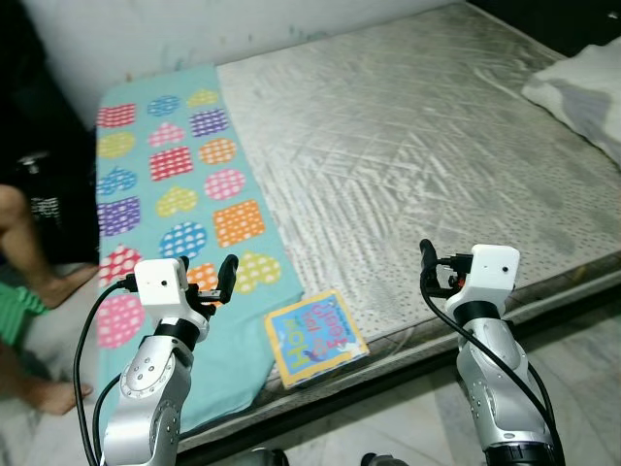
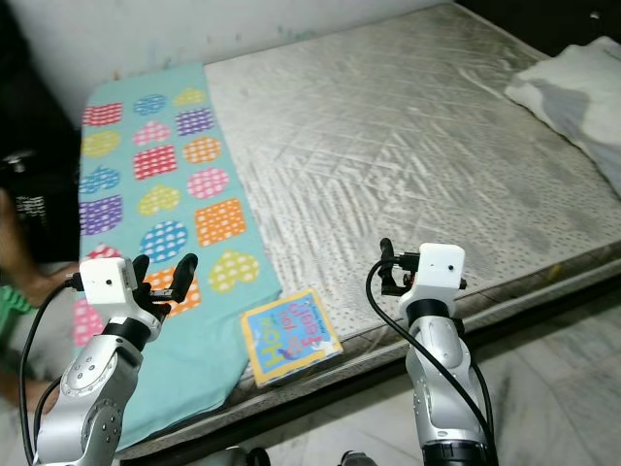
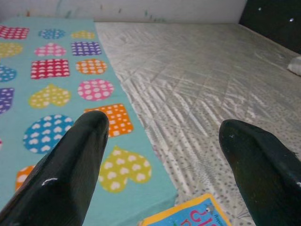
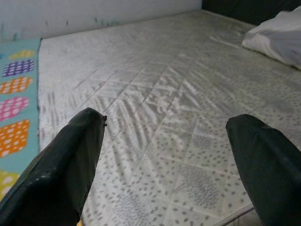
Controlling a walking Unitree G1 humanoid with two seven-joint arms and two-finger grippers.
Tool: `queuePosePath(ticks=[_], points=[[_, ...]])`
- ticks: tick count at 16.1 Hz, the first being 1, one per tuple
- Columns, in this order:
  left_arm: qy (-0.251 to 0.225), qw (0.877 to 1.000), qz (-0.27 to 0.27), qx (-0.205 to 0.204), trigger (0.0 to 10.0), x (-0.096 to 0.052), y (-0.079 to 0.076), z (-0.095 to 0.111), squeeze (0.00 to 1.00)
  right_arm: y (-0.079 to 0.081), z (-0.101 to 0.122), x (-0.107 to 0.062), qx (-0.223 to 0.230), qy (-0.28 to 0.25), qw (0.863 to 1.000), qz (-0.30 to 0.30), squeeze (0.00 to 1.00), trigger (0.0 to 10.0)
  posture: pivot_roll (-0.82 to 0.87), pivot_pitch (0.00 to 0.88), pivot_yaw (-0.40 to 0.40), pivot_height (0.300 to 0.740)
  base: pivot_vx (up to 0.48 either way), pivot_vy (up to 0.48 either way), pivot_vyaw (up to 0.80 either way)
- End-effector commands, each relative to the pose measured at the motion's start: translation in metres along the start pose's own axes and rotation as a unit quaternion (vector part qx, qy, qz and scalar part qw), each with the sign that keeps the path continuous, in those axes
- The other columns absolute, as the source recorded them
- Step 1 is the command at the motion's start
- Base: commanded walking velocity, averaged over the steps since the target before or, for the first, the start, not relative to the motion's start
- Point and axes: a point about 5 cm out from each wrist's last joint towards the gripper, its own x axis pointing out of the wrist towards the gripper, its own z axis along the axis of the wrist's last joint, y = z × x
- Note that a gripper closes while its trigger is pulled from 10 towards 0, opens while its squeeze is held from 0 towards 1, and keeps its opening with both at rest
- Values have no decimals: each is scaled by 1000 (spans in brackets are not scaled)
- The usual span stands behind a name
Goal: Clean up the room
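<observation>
I see the book point(image 1: 315, 337) lying flat at the near edge of the mattress point(image 1: 417, 165), just beside the teal patterned sheet point(image 1: 175, 194). My left gripper point(image 3: 160, 155) hovers over the sheet beside the book, fingers spread wide, holding nothing. My right gripper point(image 4: 169, 155) hangs over the mattress on the book's other side, equally wide and empty.

Grey quilted mattress point(image 1: 427, 155) across most of the room, low on a pale marble floor point(image 1: 582, 388). Teal mat point(image 1: 175, 194) with dotted hearts and squares along its left edge, reaching the wall. White wall point(image 1: 194, 29) behind, scuffed near the mattress. White pillow point(image 1: 582, 92) at the far right corner. Dark panel at upper right. Even, soft light.
</observation>
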Motion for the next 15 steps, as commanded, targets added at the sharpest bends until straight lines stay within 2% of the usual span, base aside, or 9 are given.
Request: queuePosePath(ticks=[1, 3, 5, 8, 12, 15], points=[[4, 1000, 11, 7, 10000, -3, 7, -2, 0, 4, -3, 0, 6, -1, 1000, 1, 0, 10000, -51, 122, 155, 740, 0, 0, 0], [-2, 1000, 5, 12, 10000, 5, 5, 0, 0, 5, 1, 4, 19, -13, 1000, -9, 0, 10000, -63, 75, 171, 740, 0, 0, 0], [-10, 1000, -6, 13, 10000, 19, 1, 3, 0, 8, 6, 12, 25, -28, 999, -14, 0, 10000, -81, 9, 186, 740, 0, 0, 0], [-18, 1000, -12, 15, 10000, 35, 1, 2, 0, 9, 13, 23, 29, -51, 998, -17, 0, 10000, -113, 0, 193, 740, 0, 0, 0], [-16, 1000, -9, 20, 10000, 38, 2, -11, 0, 0, 15, 30, 31, -62, 997, -31, 0, 10000, -122, 0, 183, 740, 0, 0, 0], [-23, 999, -4, 29, 10000, 34, 3, -14, 0, -6, 9, 24, 36, -62, 997, -26, 0, 10000, -112, 0, 181, 740, 0, 0, -163]])
